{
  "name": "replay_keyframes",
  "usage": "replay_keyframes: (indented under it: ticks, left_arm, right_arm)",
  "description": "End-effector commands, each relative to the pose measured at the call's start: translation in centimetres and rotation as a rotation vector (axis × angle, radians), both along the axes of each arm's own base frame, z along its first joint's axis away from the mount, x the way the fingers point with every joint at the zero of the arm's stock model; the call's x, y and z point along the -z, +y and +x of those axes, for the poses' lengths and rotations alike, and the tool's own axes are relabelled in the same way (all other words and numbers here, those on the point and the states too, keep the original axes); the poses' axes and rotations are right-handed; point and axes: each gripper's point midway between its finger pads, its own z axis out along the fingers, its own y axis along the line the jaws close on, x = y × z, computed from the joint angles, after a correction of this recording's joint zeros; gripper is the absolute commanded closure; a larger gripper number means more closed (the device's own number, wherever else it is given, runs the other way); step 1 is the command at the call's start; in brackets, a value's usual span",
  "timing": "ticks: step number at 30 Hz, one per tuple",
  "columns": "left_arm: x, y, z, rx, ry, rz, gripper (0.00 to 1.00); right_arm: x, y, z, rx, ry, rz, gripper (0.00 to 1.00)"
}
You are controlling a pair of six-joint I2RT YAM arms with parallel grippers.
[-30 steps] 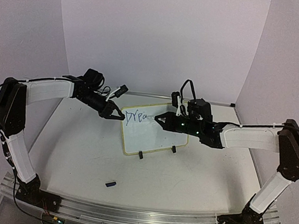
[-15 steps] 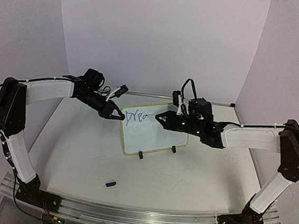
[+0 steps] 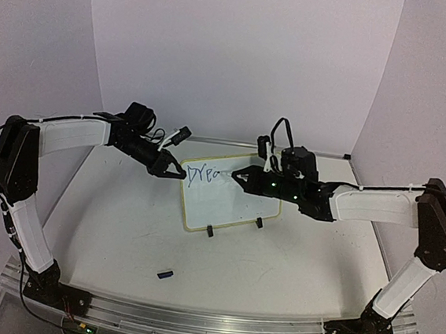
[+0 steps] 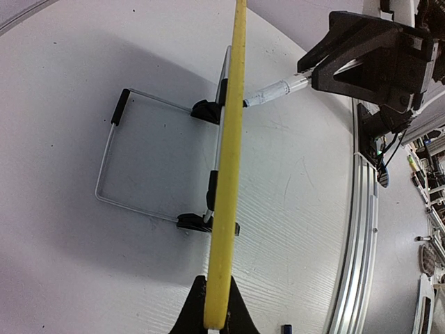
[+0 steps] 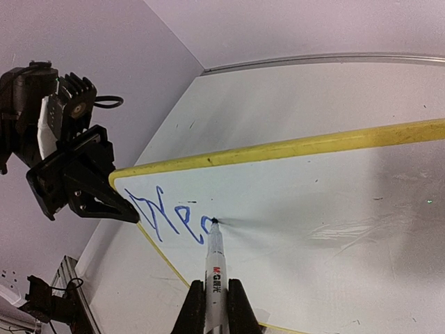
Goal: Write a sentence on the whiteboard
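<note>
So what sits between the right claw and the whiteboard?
Only the white marker pen the right claw grips, its tip touching the yellow-framed whiteboard by the blue letters; the right wrist view shows it.

Whiteboard (image 3: 227, 203) between left tool (image 3: 177, 172) and right tool (image 3: 238, 176); cap (image 3: 166, 274), perhaps, in front

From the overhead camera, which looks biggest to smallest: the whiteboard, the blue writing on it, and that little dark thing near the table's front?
1. whiteboard, clearly largest.
2. blue writing.
3. small dark piece, perhaps a marker cap: smallest, though it lies nearer the camera.
</note>
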Motion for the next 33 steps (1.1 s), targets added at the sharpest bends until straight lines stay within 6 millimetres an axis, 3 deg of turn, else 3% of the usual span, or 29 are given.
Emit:
replay_keyframes:
  ticks: [1,9,26,33]
  left_arm:
    - [0.3,0.2,-0.3,0.001,-0.006,0.045,1.0]
    - [0.3,0.1,-0.3,0.001,-0.006,0.045,1.0]
    - [0.3,0.1,-0.3,0.002,-0.004,0.045,1.0]
    - [0.3,0.1,-0.3,0.002,-0.004,0.045,1.0]
  right_arm:
    - [0.0,-0.3,0.0,0.005,-0.002,0.016,1.0]
    - [0.9,-0.5,-0.1,0.007,0.017,-0.001,1.0]
    - [-4.1,-1.3,-0.6,0.015,-0.077,0.05,1.0]
    - [-3.6,-0.6,-0.1,0.004,-0.066,0.045,1.0]
